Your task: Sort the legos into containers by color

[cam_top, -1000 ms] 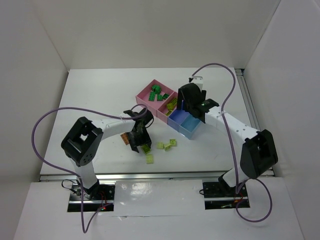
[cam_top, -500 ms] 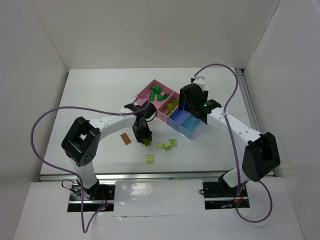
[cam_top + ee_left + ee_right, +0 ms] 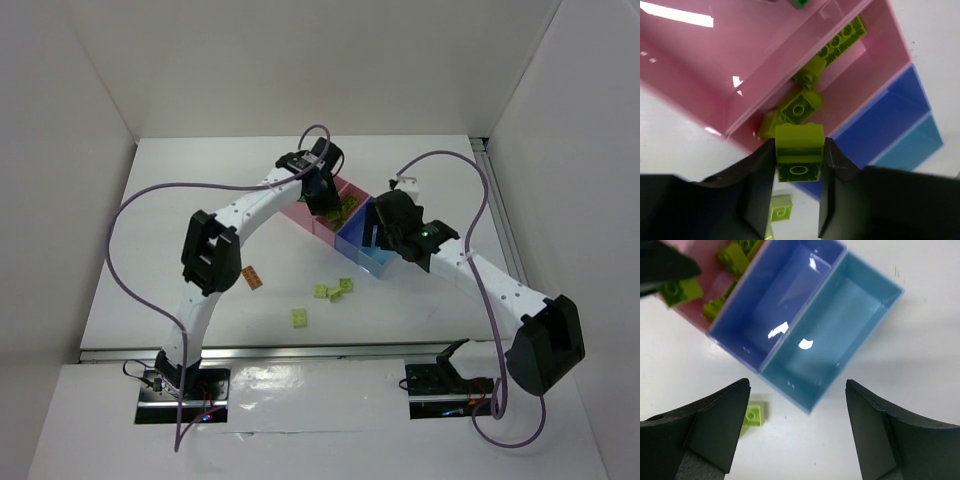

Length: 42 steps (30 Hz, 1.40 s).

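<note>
Five legos (image 3: pixel 344 287) lie loose on the table (image 3: pixel 190 190) on the arm-base side of the containers (image 3: pixel 805 305): four lime, one orange-brown (image 3: pixel 253 278). Left gripper (image 3: pixel 799 149) clamps a sixth, a lime brick (image 3: pixel 799 162), over the containers' second pink bin (image 3: pixel 862 82), above other limes (image 3: pixel 800 106). Dark green (image 3: pixel 800 2) shows in the end pink bin (image 3: pixel 715 60). Both blue bins (image 3: pixel 770 300) empty; right gripper (image 3: pixel 797 385) hangs over them, fingers apart, nothing held. We'd call it roughly two-thirds done.

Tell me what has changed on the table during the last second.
The left gripper, jaws shut on a lime brick, carried it away from the loose lime bricks to the lime-filled pink bin. The right gripper, jaws open, shifted slightly by the blue bins. The loose bricks and the orange-brown brick stayed put.
</note>
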### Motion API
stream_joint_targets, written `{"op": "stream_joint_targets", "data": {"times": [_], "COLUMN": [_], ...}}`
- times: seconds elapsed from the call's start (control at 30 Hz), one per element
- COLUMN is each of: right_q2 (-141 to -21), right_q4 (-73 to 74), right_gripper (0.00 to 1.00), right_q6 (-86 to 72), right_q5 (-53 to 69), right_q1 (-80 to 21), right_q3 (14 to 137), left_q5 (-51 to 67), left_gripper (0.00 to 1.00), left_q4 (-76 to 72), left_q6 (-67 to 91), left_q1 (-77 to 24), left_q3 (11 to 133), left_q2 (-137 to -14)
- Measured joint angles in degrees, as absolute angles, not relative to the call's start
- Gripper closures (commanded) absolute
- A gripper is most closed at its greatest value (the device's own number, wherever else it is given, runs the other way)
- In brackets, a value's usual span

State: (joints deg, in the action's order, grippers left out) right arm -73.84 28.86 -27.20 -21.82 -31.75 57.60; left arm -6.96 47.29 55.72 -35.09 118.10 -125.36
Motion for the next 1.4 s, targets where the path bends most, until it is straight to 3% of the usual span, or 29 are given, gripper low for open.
{"op": "stream_joint_targets", "data": {"times": [0.07, 0.23, 0.47, 0.77, 0.93, 1.17, 1.3, 1.4], "right_q2": [-72.38, -66.5, -63.18, -76.66, -82.87, -86.72, -89.17, -90.59], "right_q4": [30.92, 33.1, 32.23, 26.81, 25.52, 22.41, 20.86, 20.38], "right_gripper": [0.16, 0.16, 0.16, 0.11, 0.22, 0.3, 0.56, 0.59], "right_q6": [-28.49, -30.46, -30.33, -24.73, -22.83, -22.13, -21.69, -21.98], "right_q5": [-21.82, -21.32, -15.75, -8.75, -7.05, -7.49, -8.58, -9.76], "right_q1": [-32.8, -34.39, -40.4, -52.36, -52.75, -53.39, -53.39, -53.63], "right_q3": [56.47, 52.97, 48.47, 48.05, 48.38, 50.17, 52.07, 53.28], "left_q5": [-6.39, -4.19, -3.99, -7.92, -9.67, -9.76, -9.06, -8.73], "left_gripper": [0.38, 0.28, 0.28, 0.28, 0.28, 0.29, 0.29, 0.29], "left_q4": [47.9, 48.4, 49.45, 48.34, 47.99, 48.07, 47.94, 47.86], "left_q6": [55.2, 53.87, 51.2, 48.01, 48.05, 48.14, 48.14, 48.14], "left_q1": [-34.89, -34.72, -34.7, -33.28, -30.7, -28.32, -28.32, -28.32], "left_q3": [122.39, 127.81, 125.97, 109.34, 98.45, 91.02, 90.41, 90.32], "left_q2": [-129.95, -135.74, -130.26, -103.24, -94.08, -93.17, -93.17, -93.17]}}
